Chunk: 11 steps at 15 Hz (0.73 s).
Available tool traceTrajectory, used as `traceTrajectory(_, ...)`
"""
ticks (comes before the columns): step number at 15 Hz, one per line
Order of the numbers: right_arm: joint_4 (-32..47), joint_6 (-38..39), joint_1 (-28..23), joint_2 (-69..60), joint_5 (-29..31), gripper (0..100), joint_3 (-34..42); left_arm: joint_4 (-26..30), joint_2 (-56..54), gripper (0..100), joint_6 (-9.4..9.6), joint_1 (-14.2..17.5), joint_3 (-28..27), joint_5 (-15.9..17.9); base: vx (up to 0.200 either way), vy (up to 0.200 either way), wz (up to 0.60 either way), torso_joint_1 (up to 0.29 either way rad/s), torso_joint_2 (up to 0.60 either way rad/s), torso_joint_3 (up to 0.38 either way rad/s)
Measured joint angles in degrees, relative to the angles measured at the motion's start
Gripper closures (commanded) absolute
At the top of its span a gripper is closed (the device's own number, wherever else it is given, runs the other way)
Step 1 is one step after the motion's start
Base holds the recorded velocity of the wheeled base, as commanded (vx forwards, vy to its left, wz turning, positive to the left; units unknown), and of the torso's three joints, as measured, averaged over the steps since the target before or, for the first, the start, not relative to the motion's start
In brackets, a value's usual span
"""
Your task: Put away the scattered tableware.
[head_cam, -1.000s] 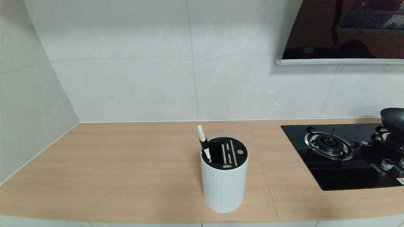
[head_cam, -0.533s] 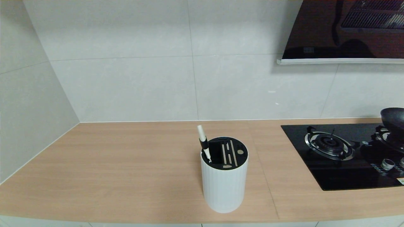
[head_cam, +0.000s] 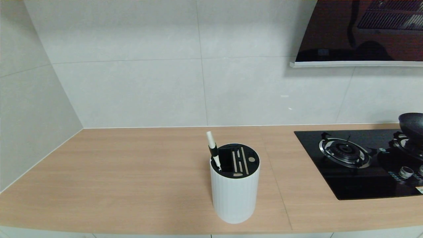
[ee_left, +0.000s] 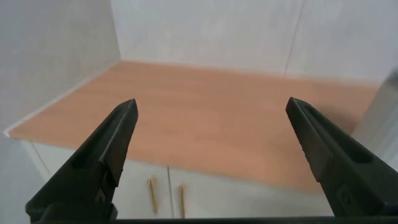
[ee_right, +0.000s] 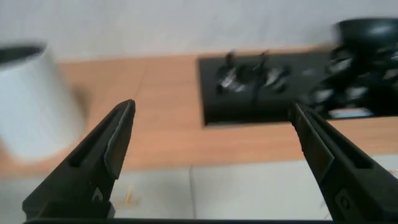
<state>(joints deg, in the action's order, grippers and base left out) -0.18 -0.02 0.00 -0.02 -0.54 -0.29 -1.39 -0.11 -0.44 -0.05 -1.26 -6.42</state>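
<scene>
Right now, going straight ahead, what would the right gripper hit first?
Likely the counter beside the stove's near corner; the way from the right gripper looks free, though depth is unclear.

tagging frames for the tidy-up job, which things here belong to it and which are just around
Job: white ribbed utensil holder; white-and-black handled utensil standing in it.
Just around: gas hob; black pan on it; range hood; wooden countertop.

1 holder (head_cam: 234, 195) w/ 1 utensil (head_cam: 213, 149), 1 hob (head_cam: 350, 185), 1 wok (head_cam: 411, 124).
</scene>
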Motion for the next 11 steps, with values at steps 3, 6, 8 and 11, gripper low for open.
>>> traceTrajectory(3, 0.02, 0.02, 0.0, 0.0, -0.12, 0, 0.22, 1.23, 0.01, 0, 1.5, -0.06, 1.1, 3.01, 0.0, 0.0, 0.0, 0.0, 0.0, 0.0)
traceTrajectory(6, 0.09, 0.02, 0.0, 0.0, -0.15, 0, 0.29, 1.32, 0.01, 0, 2.21, -0.05, 1.26, 3.39, 0.0, 0.0, 0.0, 0.0, 0.0, 0.0)
traceTrajectory(8, 0.11, 0.02, 0.0, 0.0, -0.15, 0, 0.29, 1.28, 0.01, 0, -0.13, -0.05, 1.26, 3.28, 0.0, 0.0, 0.0, 0.0, 0.0, 0.0)
traceTrajectory(11, 0.16, 0.02, 0.05, 0.0, -0.15, 0, 0.29, 1.26, 0.01, 0, -0.13, 0.0, 1.26, 3.23, 0.0, 0.0, 0.0, 0.0, 0.0, 0.0)
